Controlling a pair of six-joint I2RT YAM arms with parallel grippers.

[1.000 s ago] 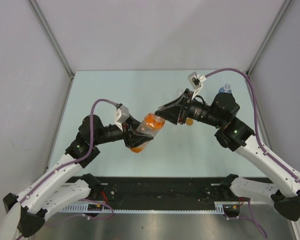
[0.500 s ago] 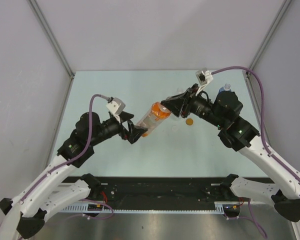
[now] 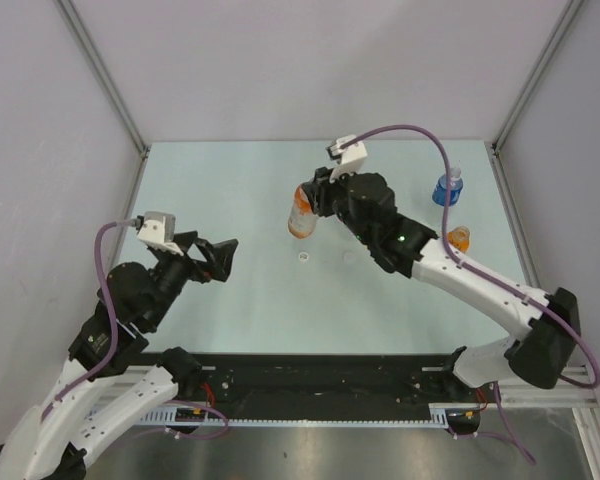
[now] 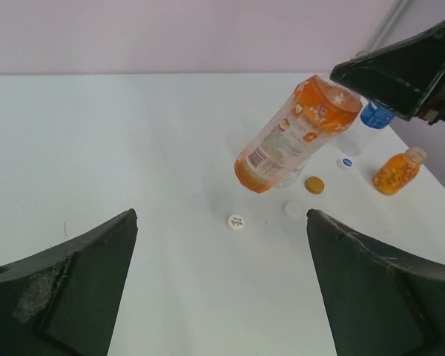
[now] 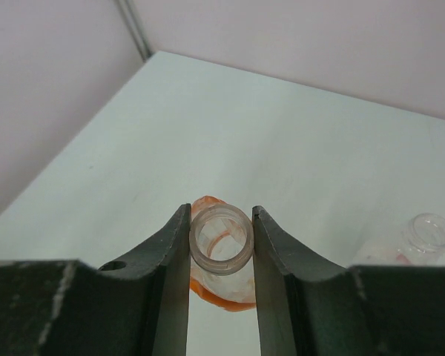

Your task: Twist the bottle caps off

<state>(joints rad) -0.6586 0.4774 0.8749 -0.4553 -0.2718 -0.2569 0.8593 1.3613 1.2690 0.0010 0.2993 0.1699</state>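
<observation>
Having been released by the left tool (image 3: 216, 258), now spread wide and withdrawn, the bottle (image 3: 300, 212) is clamped at its uncapped neck by the right tool (image 5: 221, 236); unscrewing here is judged done.

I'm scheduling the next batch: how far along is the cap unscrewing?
Done: the big bottle has an open neck; a white cap and an orange cap lie loose. In hand: the right pincer grips that neck; the left pincer is open, empty. Still to do: no unscrewing; the blue bottle and small orange bottle look uncapped.
</observation>
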